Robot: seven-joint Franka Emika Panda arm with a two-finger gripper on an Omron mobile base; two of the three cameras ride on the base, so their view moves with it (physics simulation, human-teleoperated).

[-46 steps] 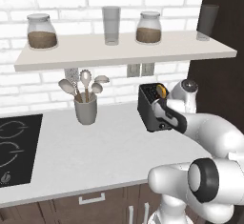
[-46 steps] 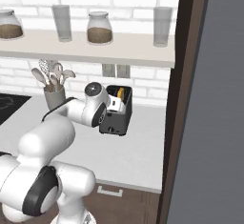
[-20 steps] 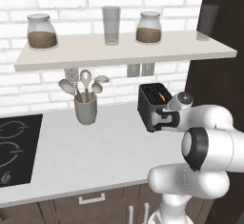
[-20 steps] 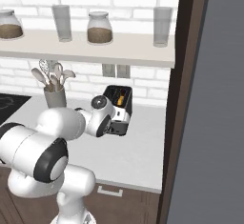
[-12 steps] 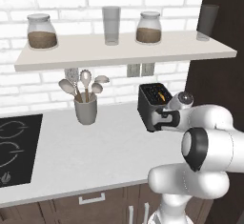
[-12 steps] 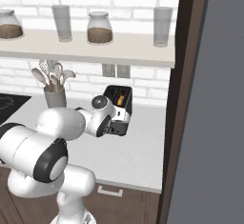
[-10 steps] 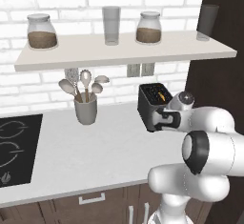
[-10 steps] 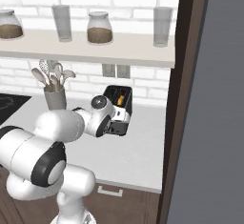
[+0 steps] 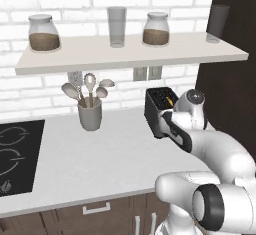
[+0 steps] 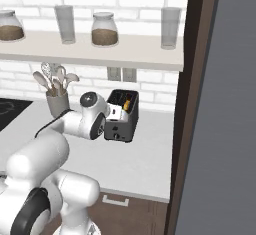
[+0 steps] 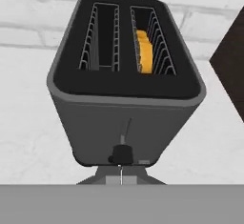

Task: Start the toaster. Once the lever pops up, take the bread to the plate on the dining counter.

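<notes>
At the bottom centre of the hand view, the gripper (image 11: pixel 121 169) has its fingertips pressed together with nothing between them, right at the toaster's lever (image 11: pixel 122 152), which sits low on the slot running down the near end face. Directly ahead of and above it in that frame rises the toaster (image 11: pixel 125 89), its long axis running away from the camera toward the brick wall (image 11: pixel 43 13), so the lever end points straight at the hand. The two slots lie along that same axis; the right one holds the bread (image 11: pixel 144 51), standing on edge well down inside, while the left slot looks empty. In the left base view the toaster (image 9: pixel 159 110) stands at right of centre on the white counter (image 9: pixel 95 159), with the gripper (image 9: pixel 169 120) against its near end. Judging by how low the lever sits, the pressing step seems about complete, and lifting the bread later would call for a reach from above, into the right slot.
</notes>
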